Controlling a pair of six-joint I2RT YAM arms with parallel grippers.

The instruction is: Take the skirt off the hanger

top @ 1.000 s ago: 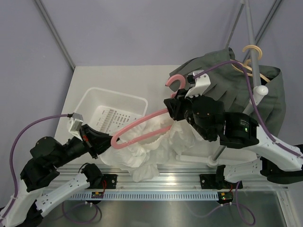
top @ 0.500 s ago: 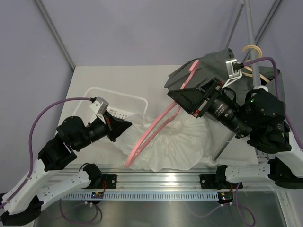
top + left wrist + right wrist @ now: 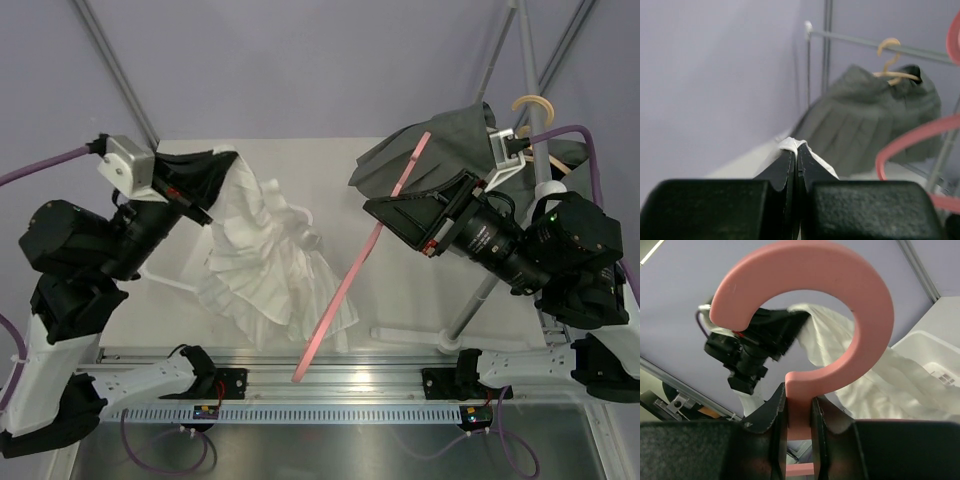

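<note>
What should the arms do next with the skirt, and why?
Probably draw the left gripper leftward, away from the hanger. It is shut on the skirt, held high, but the skirt's lower edge overlaps the hanger clamped in the right gripper, so I cannot tell that it is free.

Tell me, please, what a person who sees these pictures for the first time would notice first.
The white pleated fabric skirt strikes first: it hangs left of centre, pinched at its top by the left tool. Next comes the long pink plastic hanger, gripped below its hook by the right tool and slanting down past the skirt's right edge.
</note>
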